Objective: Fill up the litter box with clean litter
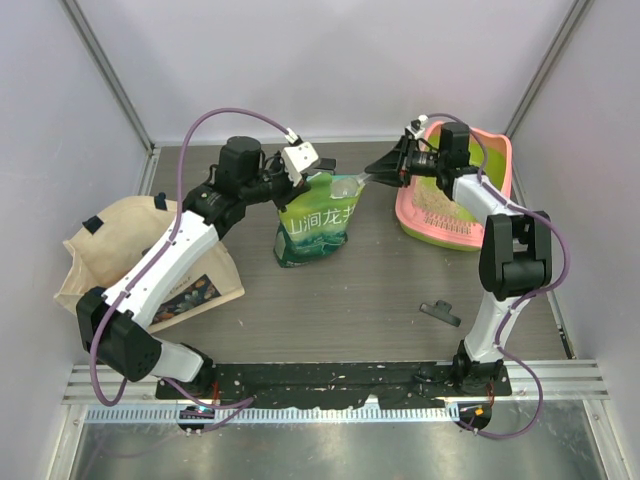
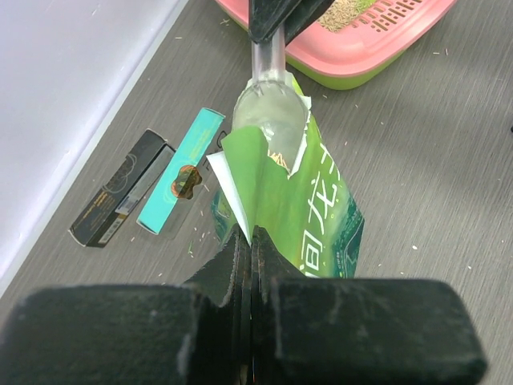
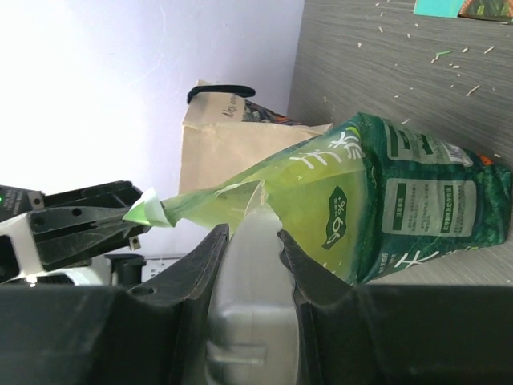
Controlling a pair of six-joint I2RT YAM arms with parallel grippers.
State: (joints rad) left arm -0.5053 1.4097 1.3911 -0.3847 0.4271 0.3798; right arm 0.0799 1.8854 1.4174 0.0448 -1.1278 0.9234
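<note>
The litter box [image 1: 480,165], pink rim over a lime-green basin, stands at the back right and also shows in the left wrist view [image 2: 361,52]. Pale beige clean litter [image 1: 437,204] lies in its near end. A green printed bag [image 1: 316,228] stands at mid-table. My left gripper [image 1: 322,170] is shut on the bag's torn top edge [image 2: 251,241] and holds the mouth open. My right gripper [image 1: 376,172] is shut on the handle of a clear plastic scoop [image 3: 252,265], whose bowl [image 2: 271,100] sits in the bag's mouth. Any litter in the scoop is hidden.
A beige tote bag [image 1: 130,255] lies at the left under my left arm. A small black clip [image 1: 440,312] lies at front right. A black box [image 2: 120,200] and a teal box [image 2: 180,180] lie by the back wall. Loose grains are scattered round the bag.
</note>
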